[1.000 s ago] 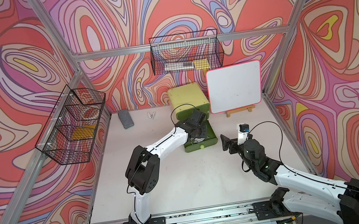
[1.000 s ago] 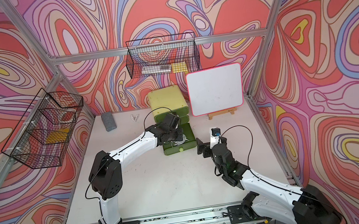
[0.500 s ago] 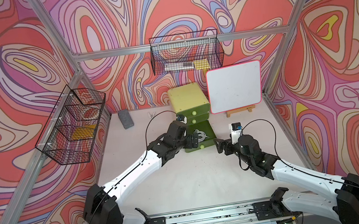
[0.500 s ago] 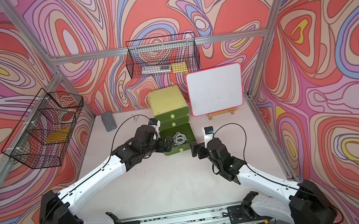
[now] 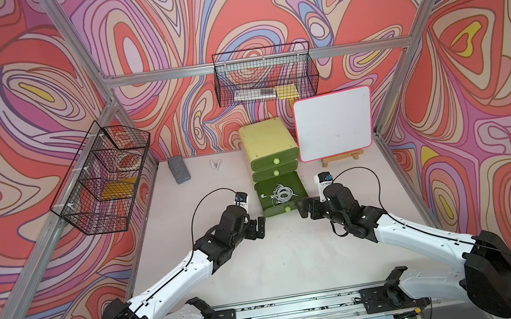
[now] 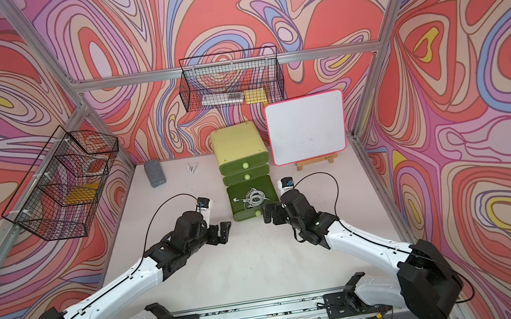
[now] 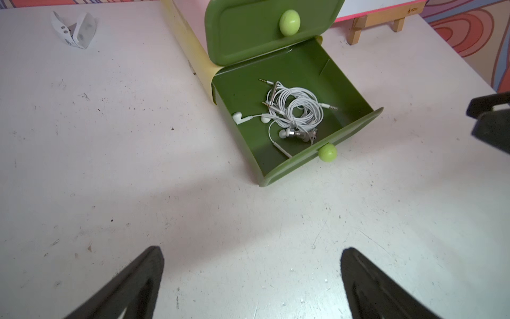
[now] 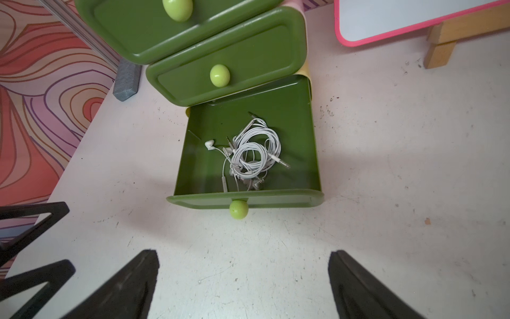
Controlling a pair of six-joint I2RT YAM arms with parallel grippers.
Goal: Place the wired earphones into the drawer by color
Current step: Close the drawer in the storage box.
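Noted on inspection: white earphones [image 7: 295, 110] in a dark green drawer [image 7: 345, 82] with a pale green knob [image 7: 327, 152]. Cabinet top [image 5: 266, 138] is yellow-green. My fingers [image 7: 132, 287] are black. Table [image 7: 110, 165] is off-white and speckled. Walls [image 5: 260, 13] are swirled red, pink and purple. Whiteboard [image 5: 334, 124] is pink-rimmed.

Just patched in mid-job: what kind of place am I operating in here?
Probably a lab test cell, not a home: an aluminium frame, swirl-printed walls, and two robot arms mounted on a base rail.

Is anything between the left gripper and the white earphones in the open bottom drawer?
Only the front wall of the bottom drawer, with its knob, lies between the open left gripper and the white earphones. The drawer is open on top, and the table between them holds nothing else visible.
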